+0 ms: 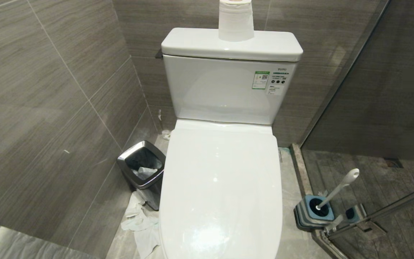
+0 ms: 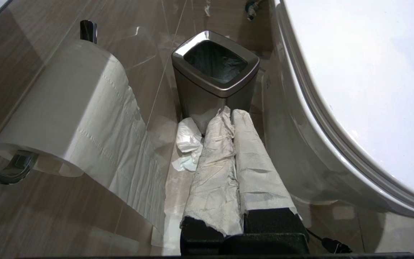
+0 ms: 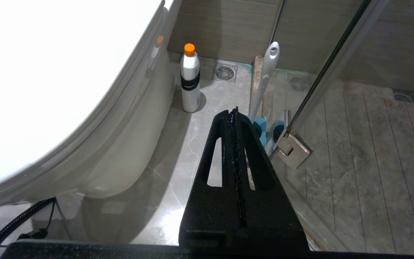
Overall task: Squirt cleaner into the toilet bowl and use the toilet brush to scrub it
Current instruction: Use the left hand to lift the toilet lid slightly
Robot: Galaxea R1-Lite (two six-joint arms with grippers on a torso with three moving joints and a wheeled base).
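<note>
- Glossy white ceramic toilet bowl (image 1: 221,194): lid down, covering the basin; it must be lifted before anything else.
- Left claw (image 2: 231,114), fingers wrapped in white paper, pressed together and empty, low beside the square steel bin (image 2: 216,77).
- Right claw (image 3: 234,112), black, closed on nothing.
- Slim white-handled toilet brush (image 1: 338,189) stands in its blue-and-grey holder (image 1: 314,212) by the glass door.
- White orange-capped bottle (image 3: 190,77), likely cleaner, stands on the floor beside the bowl; approach it upright.

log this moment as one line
stage: not started | lid: down | brush: in holder | bottle: on floor | left pincer: shut, parked | right pincer: shut, parked
</note>
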